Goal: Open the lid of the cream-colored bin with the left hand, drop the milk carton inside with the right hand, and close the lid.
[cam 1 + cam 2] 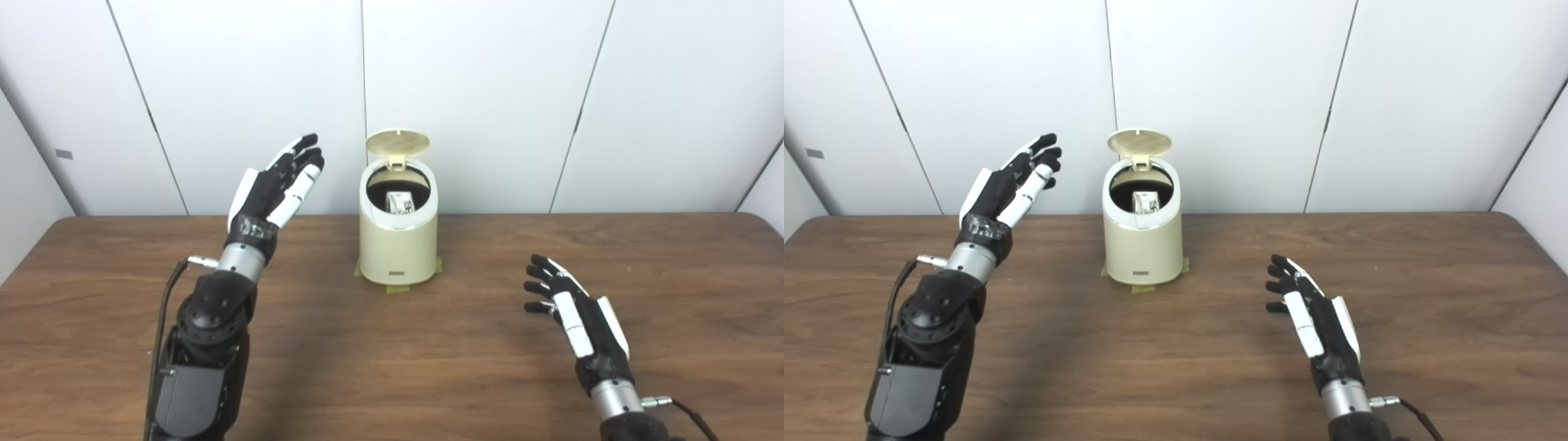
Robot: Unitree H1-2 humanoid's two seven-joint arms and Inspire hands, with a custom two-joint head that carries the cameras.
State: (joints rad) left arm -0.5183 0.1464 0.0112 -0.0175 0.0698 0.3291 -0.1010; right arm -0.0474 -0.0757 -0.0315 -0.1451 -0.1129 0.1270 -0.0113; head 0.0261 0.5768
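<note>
Small cream-colored cylindrical plastic bin at the far middle of the dark wooden bench, base fixed with tabs of yellowish tape. Round cream lid swung up on the rear hinge, standing upright above the opening. White printed milk carton down inside the bin, only its top visible through the dark mouth.

Left hand raised left of the bin at about lid height, fingers apart and extended, holding nothing, clear of both lid and rim. Right hand low over the bench, to the right of the bin and nearer the camera, well apart from it, fingers spread, empty.

By the look of things, two of three steps done: lid opened, carton dropped in. Only the closing left. Likely next: bringing the left hand across to the top of the raised lid and pressing it forward and down until seated on the rim. Some care called for, since the bin is light, though the tape should steady it. Nothing further apparent for the right hand.
</note>
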